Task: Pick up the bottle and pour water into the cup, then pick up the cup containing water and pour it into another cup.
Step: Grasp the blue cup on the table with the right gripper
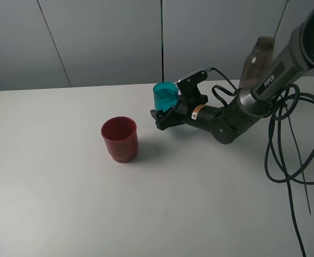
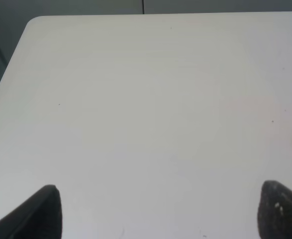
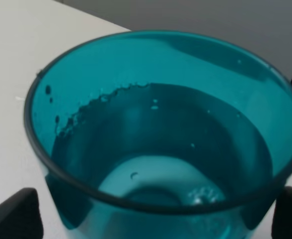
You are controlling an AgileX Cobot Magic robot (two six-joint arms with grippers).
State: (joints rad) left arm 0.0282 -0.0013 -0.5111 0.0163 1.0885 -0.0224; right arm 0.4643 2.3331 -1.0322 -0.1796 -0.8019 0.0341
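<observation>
White tabletop [image 1: 50,187] backs the translucent teal cup [image 1: 165,95] of water, flanked by the spread right tool [image 3: 151,216].

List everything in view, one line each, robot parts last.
teal cup: one, translucent teal-blue, far middle of the table, water inside
red cup: one, dark red, upright, nearer the camera and left of the teal cup, apart from it
bottle: one, smoky grey-brown, far right, partly hidden behind the right arm
table: one, white, under everything
cables: several, black, looping at the right side
right arm: one, grey and black, reaching in from the right
left gripper: one, black, open over bare table
right gripper: one, black, open, a finger on either side of the teal cup
</observation>
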